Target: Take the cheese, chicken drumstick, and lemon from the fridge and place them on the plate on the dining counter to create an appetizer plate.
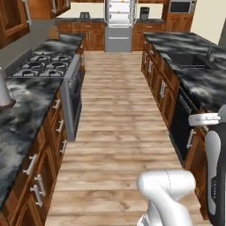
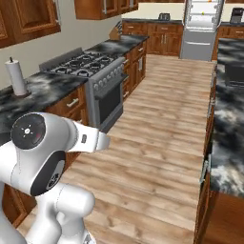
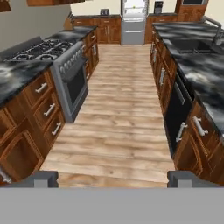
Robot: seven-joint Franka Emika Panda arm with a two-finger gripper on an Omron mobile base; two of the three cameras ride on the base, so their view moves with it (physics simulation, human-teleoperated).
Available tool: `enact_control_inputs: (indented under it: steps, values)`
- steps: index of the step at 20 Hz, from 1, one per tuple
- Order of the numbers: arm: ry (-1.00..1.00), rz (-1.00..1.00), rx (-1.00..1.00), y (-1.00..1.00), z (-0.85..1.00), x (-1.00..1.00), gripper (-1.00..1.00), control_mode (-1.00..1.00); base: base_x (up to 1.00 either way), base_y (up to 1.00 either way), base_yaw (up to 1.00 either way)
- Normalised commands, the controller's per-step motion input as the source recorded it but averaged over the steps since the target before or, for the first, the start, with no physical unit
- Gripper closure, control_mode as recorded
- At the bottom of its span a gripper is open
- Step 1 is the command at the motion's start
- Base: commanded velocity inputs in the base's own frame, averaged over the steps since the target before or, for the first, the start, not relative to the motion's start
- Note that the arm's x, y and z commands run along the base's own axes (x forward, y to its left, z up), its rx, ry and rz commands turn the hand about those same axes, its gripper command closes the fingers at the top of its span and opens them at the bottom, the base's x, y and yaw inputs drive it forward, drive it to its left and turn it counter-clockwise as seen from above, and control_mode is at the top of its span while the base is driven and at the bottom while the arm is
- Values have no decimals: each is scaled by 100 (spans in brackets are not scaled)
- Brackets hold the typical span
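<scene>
I see even, bright rendered light with no clear source. Soft shadows sit under the cabinet fronts along the wooden floor (image 1: 117,110). Everything looks slightly soft and pixelated; the far fridge (image 1: 119,24) is blurry, its interior washed white.

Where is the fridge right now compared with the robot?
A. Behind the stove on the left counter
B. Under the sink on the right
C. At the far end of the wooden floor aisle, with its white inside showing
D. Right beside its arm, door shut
C: the fridge stands at the far end of the floor aisle, past the stove, its lit white shelves visible.
</scene>
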Motion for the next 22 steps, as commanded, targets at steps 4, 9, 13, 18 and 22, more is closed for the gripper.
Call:
enact_control_inputs:
  steps: [4, 9, 13, 18, 22]
  values:
    - [0, 0, 0, 0, 0, 0, -100, 100, 100, 85, -26]
    - [0, 0, 0, 0, 0, 0, -100, 100, 100, 32, -4]
    - [0, 0, 0, 0, 0, 0, -100, 100, 100, -18, 0]
    - [0, 0, 0, 0, 0, 0, -100, 100, 100, -69, 0]
    - [0, 0, 0, 0, 0, 0, -100, 100, 100, -40, 0]
